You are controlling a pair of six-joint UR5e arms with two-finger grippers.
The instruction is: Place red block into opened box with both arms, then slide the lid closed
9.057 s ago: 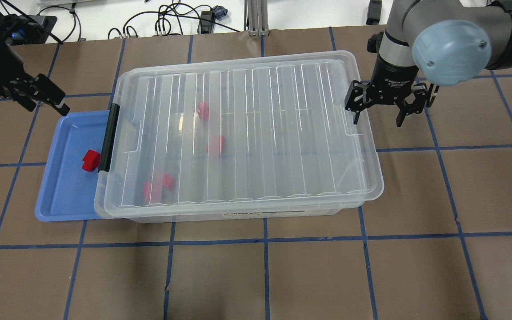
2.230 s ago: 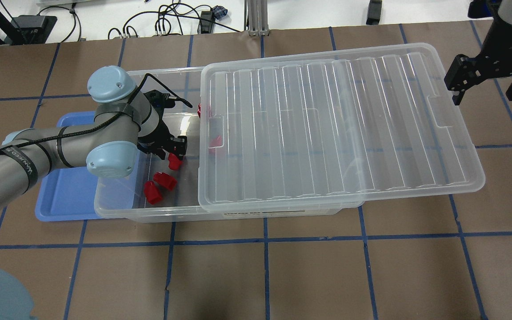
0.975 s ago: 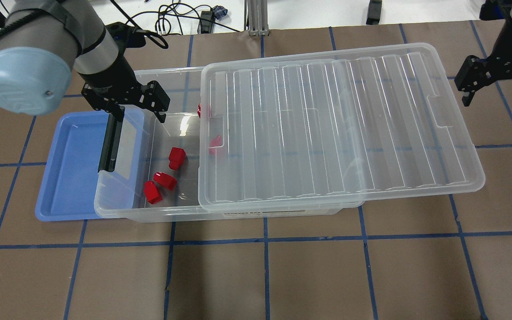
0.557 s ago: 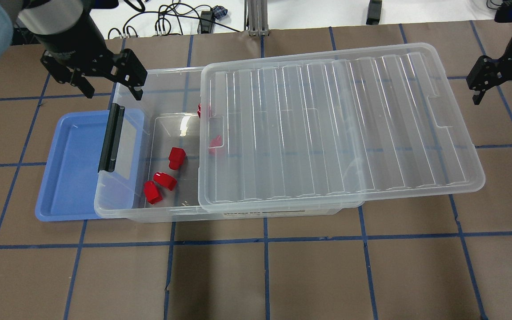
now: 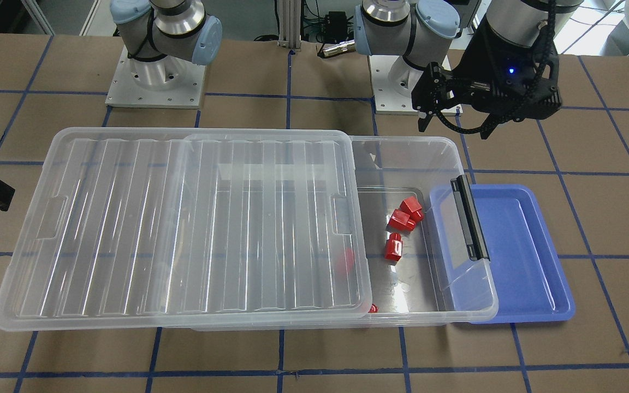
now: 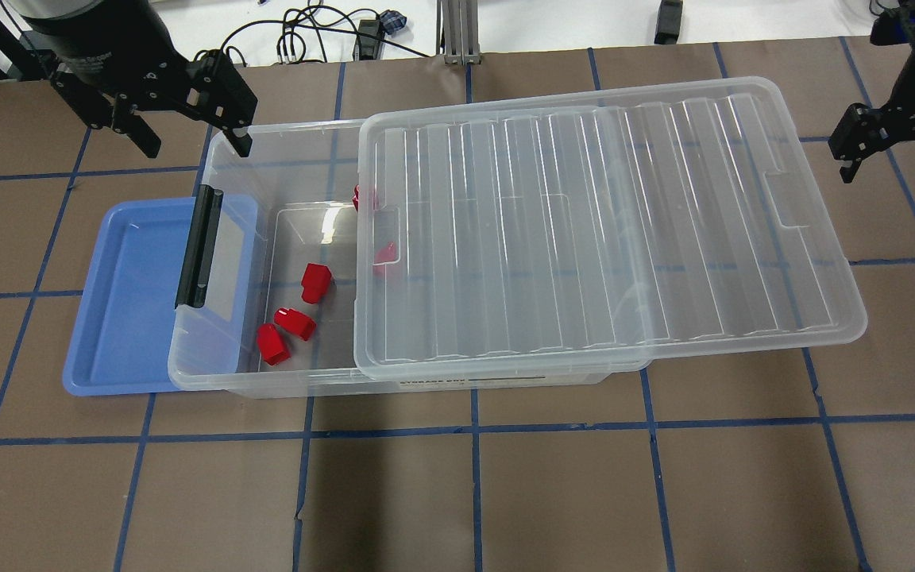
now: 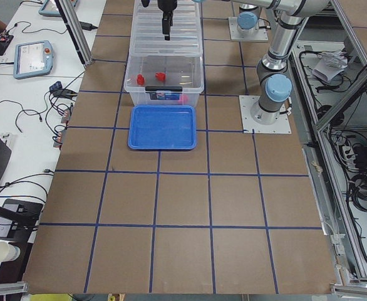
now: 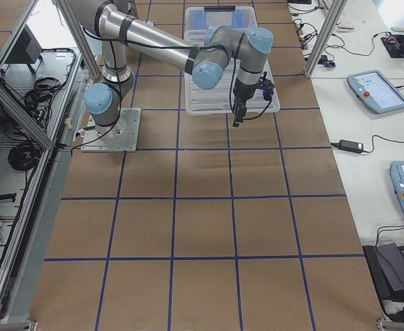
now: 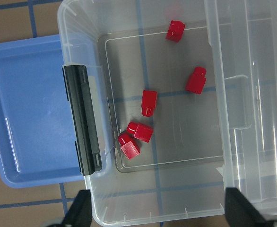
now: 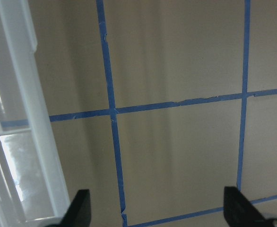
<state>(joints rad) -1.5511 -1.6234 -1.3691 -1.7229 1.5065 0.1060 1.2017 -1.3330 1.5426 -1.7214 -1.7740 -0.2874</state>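
The clear box (image 6: 267, 131) stands open at its left end, with the lid (image 6: 600, 222) slid right and overhanging the far end. A red block (image 6: 315, 282) lies on the box floor beside two more red blocks (image 6: 294, 322); others show dimly under the lid. In the left wrist view that red block (image 9: 149, 102) lies near the black bar (image 9: 83, 118). My left gripper (image 6: 191, 143) hangs open and empty above the box's back left corner. My right gripper (image 6: 893, 165) hovers open and empty just past the lid's right end.
An empty blue tray (image 6: 128, 294) is tucked under the box's left end. Brown table with blue tape lines (image 6: 473, 477) spreads in front. Cables (image 6: 299, 32) lie beyond the table's back edge. The arm bases (image 5: 156, 82) stand in front of the box.
The lid was slid right and the red block went from the blue tray into the box. In the last second my left gripper rose and drew back, empty; the right shifted slightly.
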